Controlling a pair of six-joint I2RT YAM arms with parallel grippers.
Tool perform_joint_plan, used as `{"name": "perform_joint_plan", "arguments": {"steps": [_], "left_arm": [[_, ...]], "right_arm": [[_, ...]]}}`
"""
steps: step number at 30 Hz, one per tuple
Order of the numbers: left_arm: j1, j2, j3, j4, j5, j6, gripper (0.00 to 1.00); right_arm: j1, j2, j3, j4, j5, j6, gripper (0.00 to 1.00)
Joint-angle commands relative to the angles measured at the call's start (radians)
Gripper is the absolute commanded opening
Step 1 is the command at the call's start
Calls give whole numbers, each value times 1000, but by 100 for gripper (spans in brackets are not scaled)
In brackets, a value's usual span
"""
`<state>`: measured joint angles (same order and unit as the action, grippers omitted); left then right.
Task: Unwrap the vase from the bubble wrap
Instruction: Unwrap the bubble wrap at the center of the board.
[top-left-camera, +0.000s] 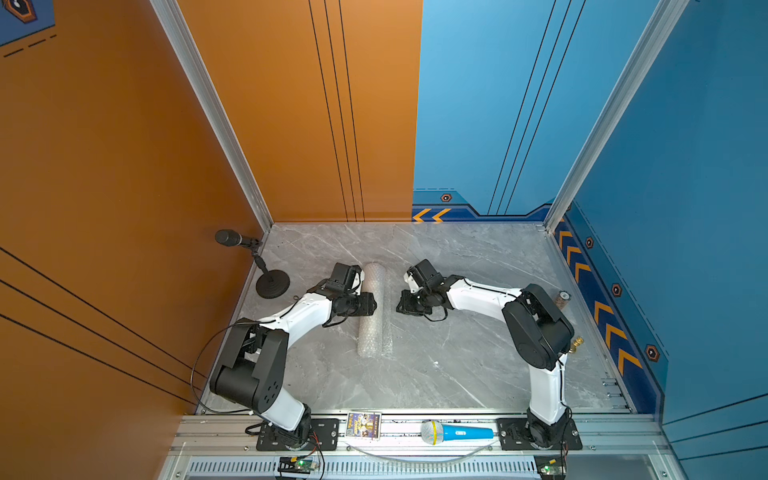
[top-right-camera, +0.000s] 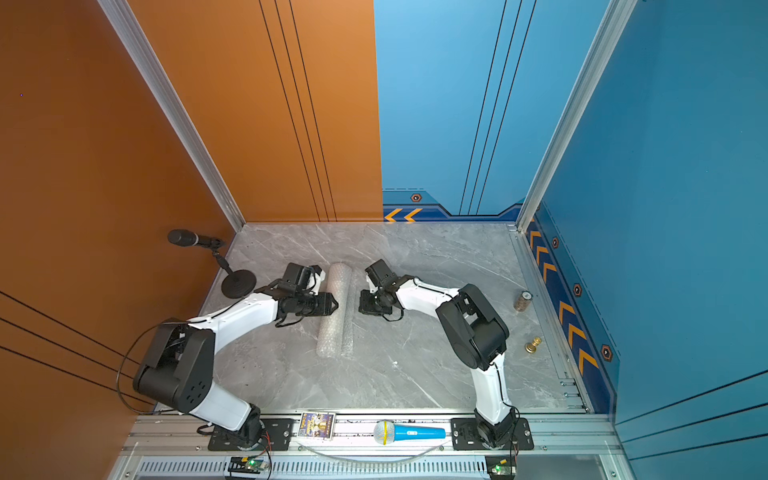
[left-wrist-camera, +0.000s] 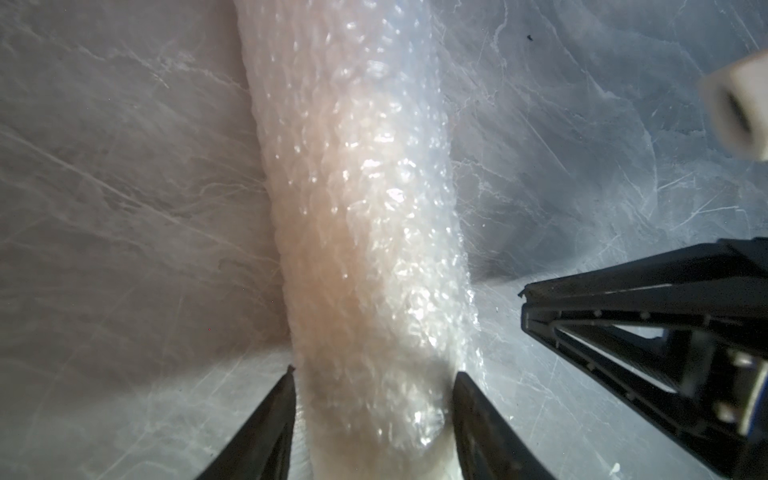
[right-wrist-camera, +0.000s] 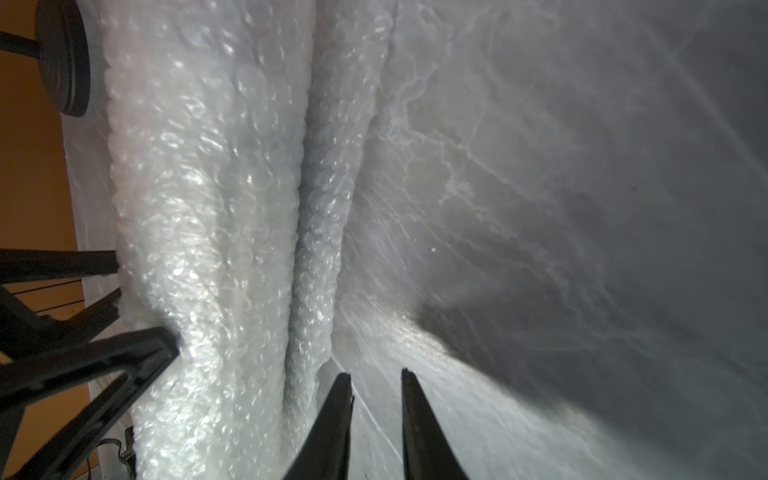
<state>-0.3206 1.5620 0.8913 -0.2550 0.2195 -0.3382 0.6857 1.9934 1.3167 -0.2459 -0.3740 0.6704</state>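
Barely begun, it seems — the bubble wrap lies rolled on the table, 1 flap lying loose beside it, with the vase hidden, presumably inside. The left gripper pinches the roll; the right gripper, slightly parted and empty, sits beside the flap.

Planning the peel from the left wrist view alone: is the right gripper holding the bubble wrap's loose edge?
Observer: No. The right gripper is open beside the flap, bare table between its fingers.
Operator: Where does that flap lie?
Observer: Flat on the table, on the right arm's side of the bubble wrap roll, in both top views.
Operator: Vase showing anywhere?
Observer: No, none of the views shows it.
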Motion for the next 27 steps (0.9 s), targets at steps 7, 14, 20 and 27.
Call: {"name": "perform_joint_plan", "arguments": {"steps": [7, 14, 20, 27], "left_arm": [[24, 41, -21, -113, -70, 14, 60], [35, 39, -20, -113, -59, 18, 60], [47, 42, -22, -113, -52, 22, 60], [58, 57, -23, -109, -49, 27, 60]], "right_arm": [[49, 9, -10, 83, -73, 33, 28], [60, 42, 0, 85, -64, 52, 32], [59, 35, -9, 79, -49, 54, 33], [59, -8, -48, 86, -41, 52, 33]]}}
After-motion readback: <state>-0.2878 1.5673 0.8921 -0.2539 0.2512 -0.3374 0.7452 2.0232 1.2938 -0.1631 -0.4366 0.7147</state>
